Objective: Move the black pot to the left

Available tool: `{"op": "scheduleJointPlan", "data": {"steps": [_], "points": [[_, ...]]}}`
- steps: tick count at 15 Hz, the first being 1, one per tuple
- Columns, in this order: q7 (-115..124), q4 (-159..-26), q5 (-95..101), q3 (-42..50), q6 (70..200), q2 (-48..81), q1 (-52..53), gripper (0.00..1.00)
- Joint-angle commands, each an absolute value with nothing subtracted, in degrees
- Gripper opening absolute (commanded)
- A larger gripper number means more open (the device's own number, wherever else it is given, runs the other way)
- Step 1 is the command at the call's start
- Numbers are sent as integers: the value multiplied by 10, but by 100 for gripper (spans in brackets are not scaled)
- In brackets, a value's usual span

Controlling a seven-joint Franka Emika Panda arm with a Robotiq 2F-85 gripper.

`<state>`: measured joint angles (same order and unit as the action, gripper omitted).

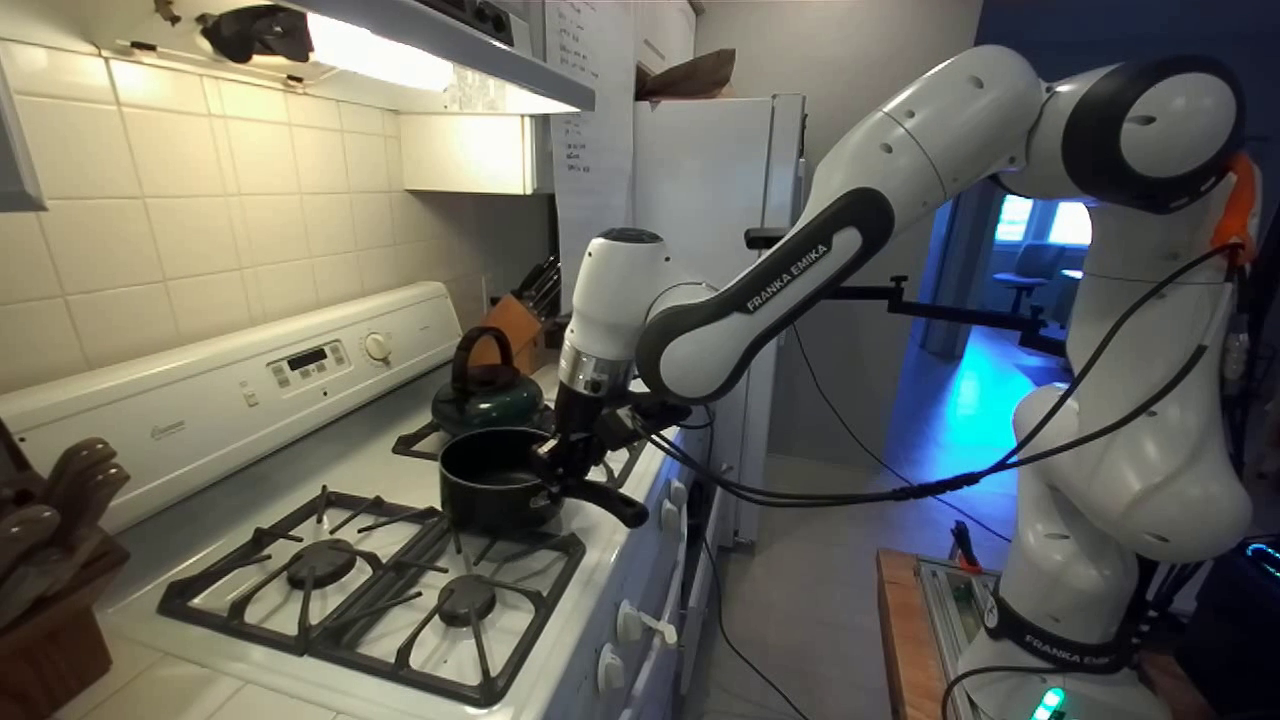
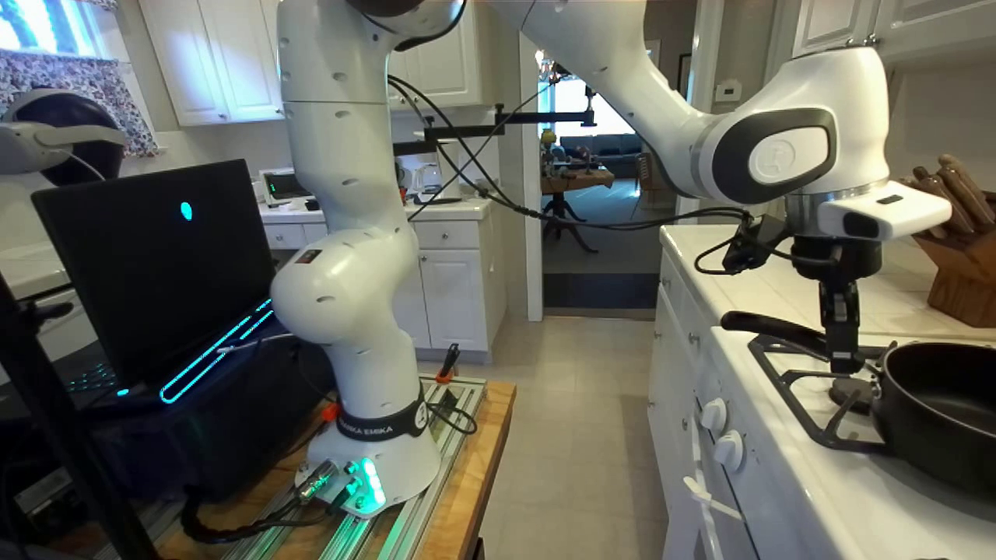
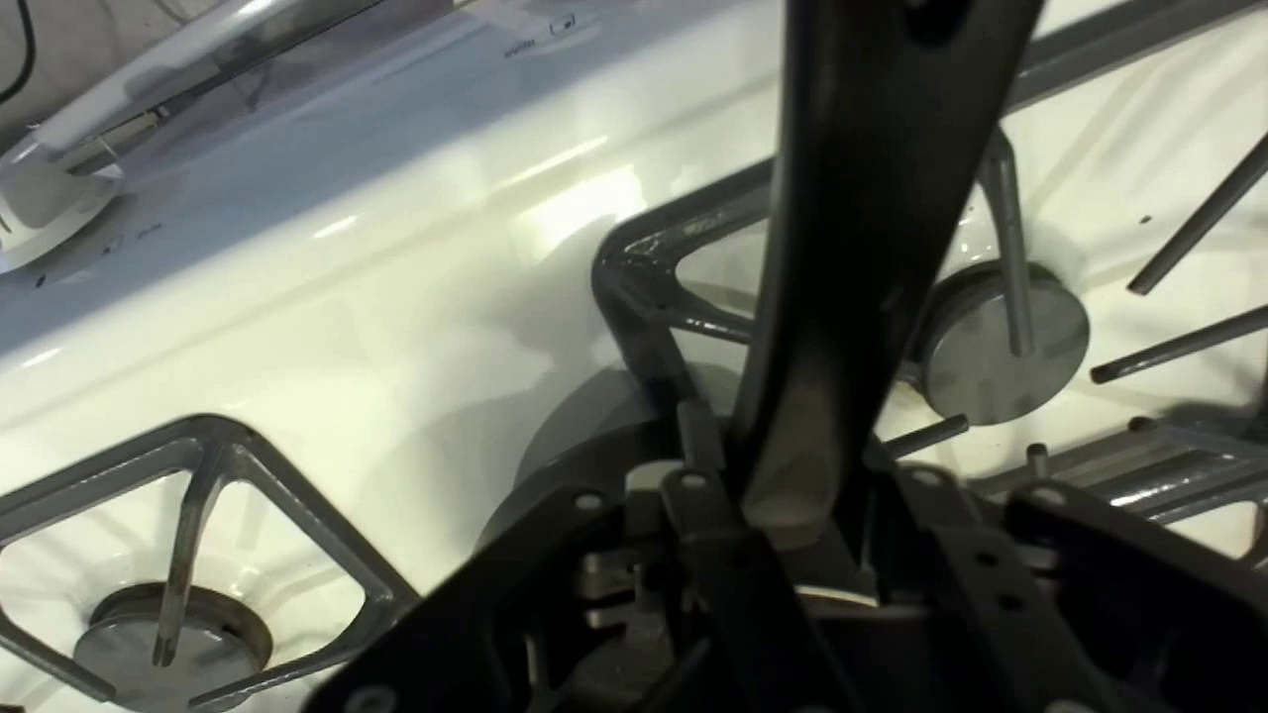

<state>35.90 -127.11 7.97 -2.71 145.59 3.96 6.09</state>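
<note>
**Bright Spots and Dark Spots**

In an exterior view, we see a lamp (image 1: 385,55) so bright that it is just plain white. It makes the wall tiles (image 1: 180,240) warm and yellow close by, and dimmer farther off. At the back, the floor (image 1: 970,385) glows blue. The inside of the black pot (image 1: 490,460) is dark, and the writing (image 1: 578,155) on the paper (image 1: 595,200) is too fuzzy for us to read. In an exterior view, pale blue light fills the window (image 2: 47,29), and green lights (image 2: 372,482) shine on the robot's base (image 2: 412,467). The wrist view shows us shiny white patches on the stove top (image 3: 347,307), soft gray shadows, and a gripper (image 3: 792,475) so dark that some parts blend together.
</note>
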Motion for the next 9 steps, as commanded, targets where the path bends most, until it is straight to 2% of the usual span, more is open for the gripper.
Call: {"op": "scheduleJointPlan", "data": {"steps": [1, 9], "points": [[345, -1285, 80, -40, 1459, 26, 70, 8], [315, -1271, 68, -58, 1429, 22, 81, 8]]}}
